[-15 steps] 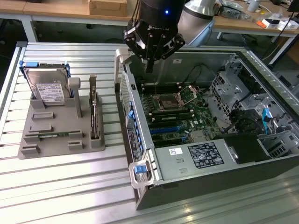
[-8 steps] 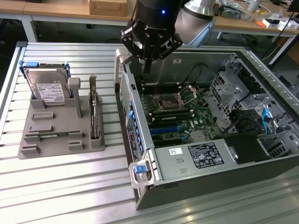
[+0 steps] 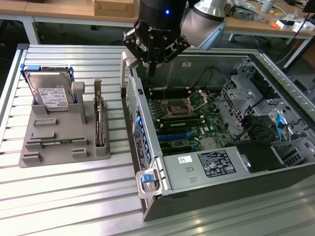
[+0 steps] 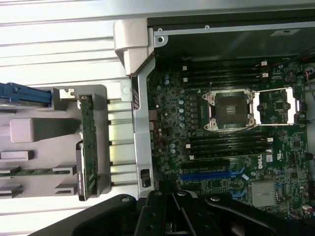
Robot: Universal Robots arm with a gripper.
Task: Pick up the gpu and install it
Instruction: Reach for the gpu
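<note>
Tool (image 3: 151,69) closed, empty, over case wall (image 3: 142,132); gpu (image 3: 100,123) on edge in holder (image 3: 49,147), long axis parallel wall, bracket (image 3: 97,87) far end.

- Table (image 3: 64,196): silver ribbed metal slats.
- Holder (image 3: 29,160): grey plastic, on table, at ext. view's left of PC case.
- Hard drive (image 3: 49,91): silver w/ white label, blue bracket (image 3: 30,67) round it; stands on edge in holder's far slot.
- Memory stick (image 4: 29,172): slim, green, on long edge in holder.
- PC case (image 3: 147,162): on table, side open, blue latch (image 3: 146,178) at near corner.
- Inside: green motherboard (image 3: 197,123); CPU socket (image 3: 179,105), cover plate swung open; labelled power supply (image 3: 206,164).
- Bkgd: wooden bench (image 3: 64,10), cardboard box (image 3: 113,7).
</note>
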